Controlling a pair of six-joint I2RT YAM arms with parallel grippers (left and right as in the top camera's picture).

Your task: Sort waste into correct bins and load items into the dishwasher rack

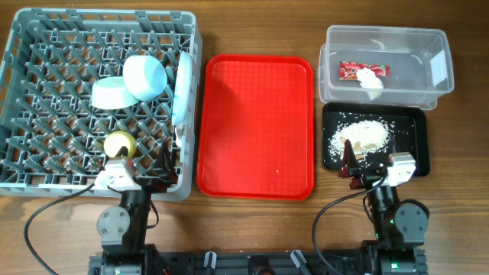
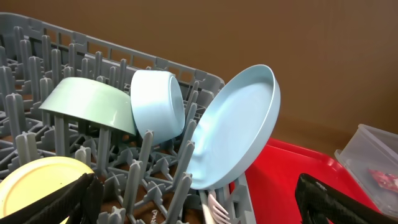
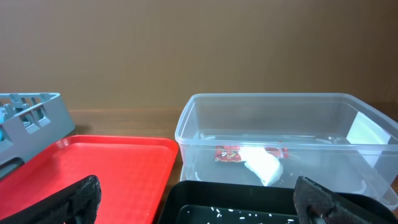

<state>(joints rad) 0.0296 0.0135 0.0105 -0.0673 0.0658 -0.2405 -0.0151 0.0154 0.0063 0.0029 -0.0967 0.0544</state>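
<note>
Seen from above, the grey dishwasher rack (image 1: 46, 164) fills the upper left of the frame. It holds a pale green bowl (image 1: 112, 93), a pale blue bowl (image 1: 145, 76), a pale plate (image 1: 182, 84) standing on edge along its right side, and a yellow-green cup (image 1: 120, 143) lower down. In the left wrist view, the tines of a pale utensil (image 2: 214, 208) show just beneath the plate.

The red serving tray (image 1: 256, 122) sits in the centre, bare but for a few specks. At upper right, the clear tub (image 1: 432, 46) holds the red-and-white wrapper (image 1: 363, 69) beside a crumpled white piece (image 1: 371, 79). Directly below the tub, the black tray (image 1: 412, 153) carries the pile of food scraps (image 1: 365, 135).

The left gripper (image 1: 165, 169) hovers at the rack's lower right corner, fingers spread wide and empty. The right gripper (image 1: 353, 166) hangs over the black tray's lower edge, also spread and empty.

We judge the sorting and loading essentially complete, so the step in hand is backing both arms away. To do it well, we should lift the left gripper straight up before moving it sideways, since the leaning plate sits close and could tip. The right one should rise clear of the scraps to avoid scattering grains onto the table (image 1: 458, 137).
</note>
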